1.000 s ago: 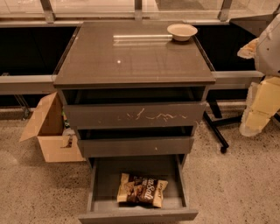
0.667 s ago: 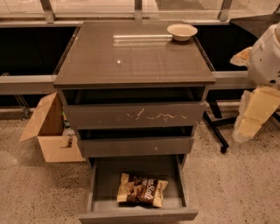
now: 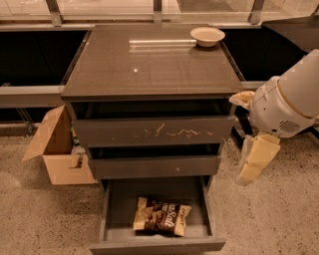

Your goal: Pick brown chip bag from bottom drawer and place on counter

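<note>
My arm (image 3: pixel 291 102) swung closer to right edge of the counter (image 3: pixel 149 64), gripper (image 3: pixel 254 162) hanging below, grip unreadable, chip bag (image 3: pixel 162 216) lying in open bottom drawer (image 3: pixel 157 245).

Gripper (image 3: pixel 247 174) right of bottom drawer (image 3: pixel 157 245); brown chip bag (image 3: pixel 162 217) inside

Looks like an office or lab space: speckled terrazzo floor (image 3: pixel 45 219), window strip (image 3: pixel 104 6), grey drawer cabinet (image 3: pixel 149 133), cardboard box (image 3: pixel 56 149). My gripper (image 3: pixel 254 167) hangs right of the cabinet.
</note>
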`<state>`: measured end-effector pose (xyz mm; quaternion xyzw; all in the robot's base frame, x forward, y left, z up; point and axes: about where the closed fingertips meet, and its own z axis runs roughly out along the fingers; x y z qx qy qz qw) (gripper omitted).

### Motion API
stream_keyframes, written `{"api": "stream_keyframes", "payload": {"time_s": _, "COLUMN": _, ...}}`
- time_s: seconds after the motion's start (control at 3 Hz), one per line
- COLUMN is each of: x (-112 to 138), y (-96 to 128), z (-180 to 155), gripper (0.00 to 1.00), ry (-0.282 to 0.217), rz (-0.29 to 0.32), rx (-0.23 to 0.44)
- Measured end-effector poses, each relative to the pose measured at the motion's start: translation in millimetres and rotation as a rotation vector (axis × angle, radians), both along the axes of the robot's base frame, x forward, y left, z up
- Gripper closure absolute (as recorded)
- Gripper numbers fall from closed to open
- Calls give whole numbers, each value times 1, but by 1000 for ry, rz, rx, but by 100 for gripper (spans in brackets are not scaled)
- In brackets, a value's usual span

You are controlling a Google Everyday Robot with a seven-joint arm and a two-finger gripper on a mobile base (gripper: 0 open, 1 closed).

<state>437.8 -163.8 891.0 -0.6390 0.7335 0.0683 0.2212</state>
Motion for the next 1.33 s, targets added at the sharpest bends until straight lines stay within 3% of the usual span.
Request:
{"api": "stream_keyframes", "payload": {"time_s": 0.33, "x": 0, "y": 0, "z": 0, "gripper": 0, "ry": 0, "rz": 0, "rx": 0}}
{"api": "stream_keyframes", "payload": {"time_s": 0.67, "x": 3, "y": 8, "z": -29, "gripper": 0, "ry": 19, "rz": 25, "rx": 22}}
{"api": "stream_keyframes", "payload": {"time_s": 1.0, "x": 7, "y": 24, "z": -76, "gripper": 0, "ry": 43, "rz": 79, "rx": 100}}
{"api": "stream_keyframes", "payload": {"time_s": 1.33, "x": 12, "y": 47, "z": -133, "gripper": 0, "ry": 53, "rz": 149, "rx": 222}}
